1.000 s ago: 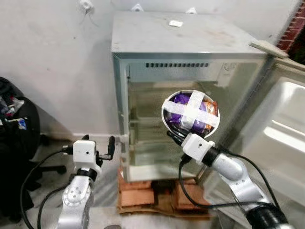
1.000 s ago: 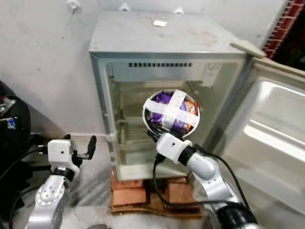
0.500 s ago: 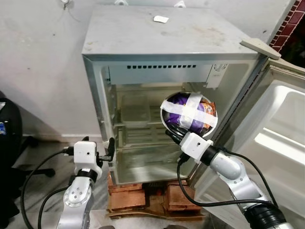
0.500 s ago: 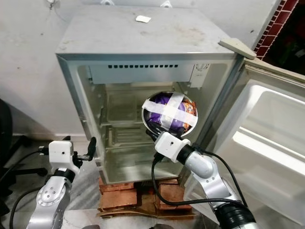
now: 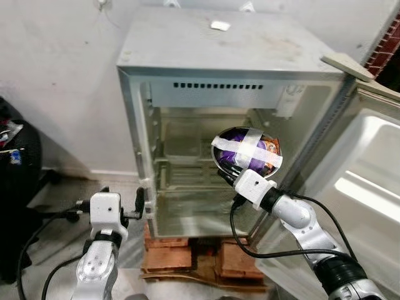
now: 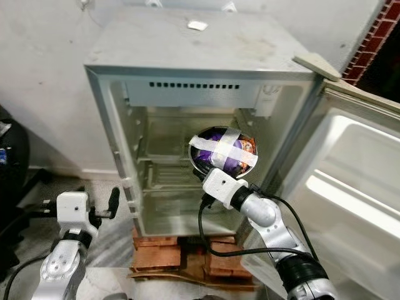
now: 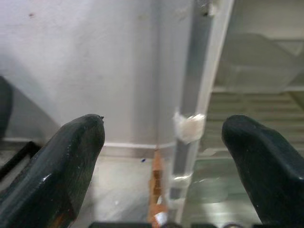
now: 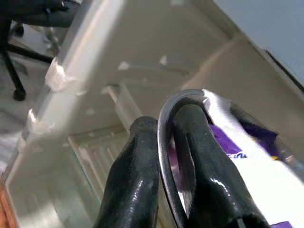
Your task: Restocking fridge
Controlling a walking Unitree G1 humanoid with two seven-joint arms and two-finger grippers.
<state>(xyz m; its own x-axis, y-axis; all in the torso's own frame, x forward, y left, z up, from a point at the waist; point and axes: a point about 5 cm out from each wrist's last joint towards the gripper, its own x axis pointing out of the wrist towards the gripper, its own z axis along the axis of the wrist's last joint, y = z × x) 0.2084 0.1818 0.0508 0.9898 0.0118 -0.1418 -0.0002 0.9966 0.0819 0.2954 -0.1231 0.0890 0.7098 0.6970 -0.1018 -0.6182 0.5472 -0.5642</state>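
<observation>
A small grey fridge [image 5: 150,81] stands open, its door [image 5: 369,181] swung out to the right. A metal bowl [image 5: 247,152] of purple and orange packets, sealed with a cross of white tape, hangs in front of the right side of the opening at shelf height. My right gripper [image 5: 226,174] is shut on the bowl's near rim, one finger inside and one outside [image 8: 137,156]. The wire shelf [image 5: 184,172] inside is bare. My left gripper [image 7: 164,156] is open and empty, low beside the fridge's left front edge [image 7: 190,128].
The fridge rests on red bricks [image 5: 187,250]. A black chair with bags [image 5: 15,169] stands at the far left by the white wall. A small white item [image 5: 219,25] lies on the fridge top. A brick wall [image 5: 387,44] rises behind the door.
The camera has shifted. The bowl sits lower and flatter, closer to the fridge opening. My left arm has dropped slightly.
</observation>
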